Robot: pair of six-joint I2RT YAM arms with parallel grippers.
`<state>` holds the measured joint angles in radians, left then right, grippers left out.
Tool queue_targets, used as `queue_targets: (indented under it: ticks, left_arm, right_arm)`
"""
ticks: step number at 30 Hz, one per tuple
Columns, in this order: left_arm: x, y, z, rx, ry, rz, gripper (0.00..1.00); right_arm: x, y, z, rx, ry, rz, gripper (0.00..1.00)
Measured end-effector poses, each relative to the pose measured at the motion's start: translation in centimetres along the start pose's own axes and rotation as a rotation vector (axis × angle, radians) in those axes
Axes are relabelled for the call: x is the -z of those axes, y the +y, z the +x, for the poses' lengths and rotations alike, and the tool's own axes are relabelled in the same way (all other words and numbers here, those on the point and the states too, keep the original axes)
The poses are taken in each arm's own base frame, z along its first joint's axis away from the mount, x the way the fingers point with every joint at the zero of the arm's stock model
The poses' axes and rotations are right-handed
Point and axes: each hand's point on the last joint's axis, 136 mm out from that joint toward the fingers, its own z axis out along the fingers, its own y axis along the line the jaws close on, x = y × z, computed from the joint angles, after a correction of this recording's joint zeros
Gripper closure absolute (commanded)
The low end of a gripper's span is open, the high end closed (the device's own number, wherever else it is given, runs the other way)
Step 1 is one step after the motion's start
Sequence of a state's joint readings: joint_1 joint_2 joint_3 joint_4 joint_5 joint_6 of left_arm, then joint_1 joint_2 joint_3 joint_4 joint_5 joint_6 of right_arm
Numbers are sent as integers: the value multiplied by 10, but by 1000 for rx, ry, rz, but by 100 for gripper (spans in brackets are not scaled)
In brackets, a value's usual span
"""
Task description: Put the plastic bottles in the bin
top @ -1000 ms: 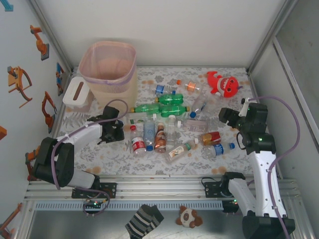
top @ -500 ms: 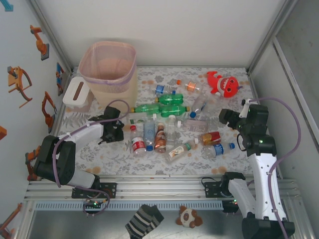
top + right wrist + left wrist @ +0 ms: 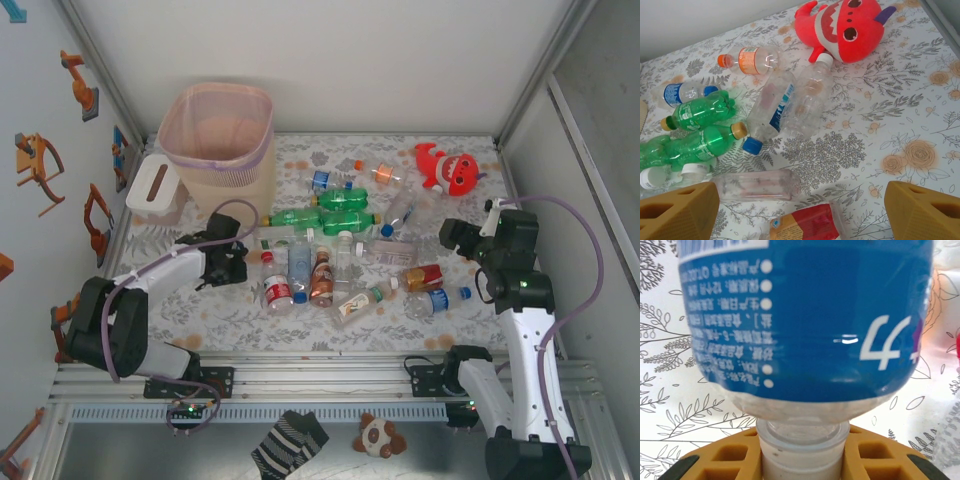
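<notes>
Gripping a blue-labelled bottle (image 3: 805, 315) by its neck, end-on, our left jaws sit nearer the far-left-corner bin (image 3: 228, 150); right jaws gape empty.

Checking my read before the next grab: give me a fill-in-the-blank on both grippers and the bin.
The left gripper grips a bottle whose label is ____. The right gripper is ____, holding nothing. The bin stands in the far ____ corner.
Missing: blue; open; left.
</notes>
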<state>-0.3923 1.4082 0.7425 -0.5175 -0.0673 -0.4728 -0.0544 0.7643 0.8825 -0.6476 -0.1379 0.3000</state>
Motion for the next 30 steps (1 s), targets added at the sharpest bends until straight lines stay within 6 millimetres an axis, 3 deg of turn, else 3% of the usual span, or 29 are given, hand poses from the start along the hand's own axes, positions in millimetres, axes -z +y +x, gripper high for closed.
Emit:
queue_targets:
  ticks: [17,30]
  left_arm:
    - [36,6,-2,5,-75,15,78]
    - [80,8,-2,13,-159,61,78]
  right_arm:
    - [7,1,-1,-4,-25,-7,15]
    - [19,3,1,-1,-45,-12,15]
